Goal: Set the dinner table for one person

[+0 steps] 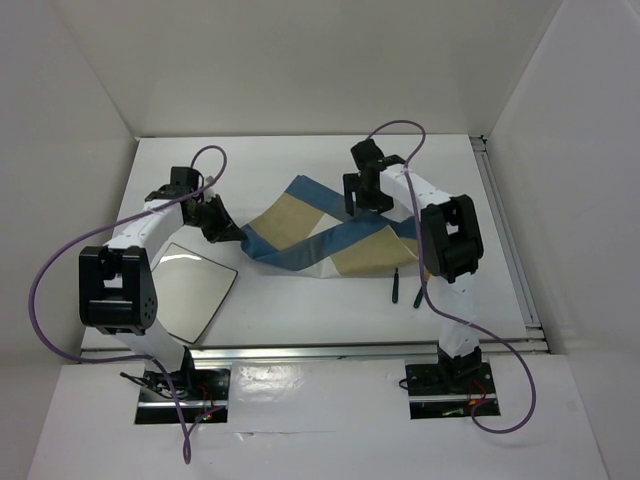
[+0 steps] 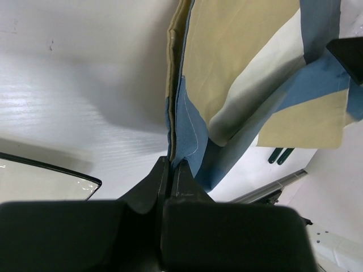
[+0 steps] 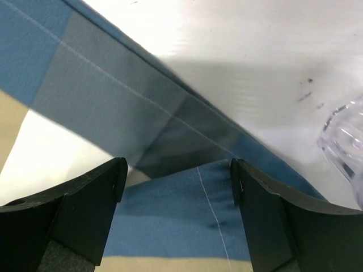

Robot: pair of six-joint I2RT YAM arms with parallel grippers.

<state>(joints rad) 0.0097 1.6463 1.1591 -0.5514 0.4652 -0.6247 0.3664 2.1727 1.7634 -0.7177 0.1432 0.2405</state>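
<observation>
**Placemat step, cloth not flat yet**

Worktop [image 1: 300, 300] is lying under everything, ahead of both arms; placemat [image 1: 310, 232] is sitting twisted across its middle; left tool [image 2: 170, 170] is pinching one edge tight; right tool [image 3: 178, 175] is hanging wide open, holding nothing; next it's probably needing a grip, then a pull flat.

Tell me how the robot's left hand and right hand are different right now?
The left gripper is shut, pinching the edge of the placemat; the right gripper is open, its fingers spread over it, gripping nothing. The left gripper sits near the white plate; the right gripper is far from it. Both are black with two fingers.
</observation>
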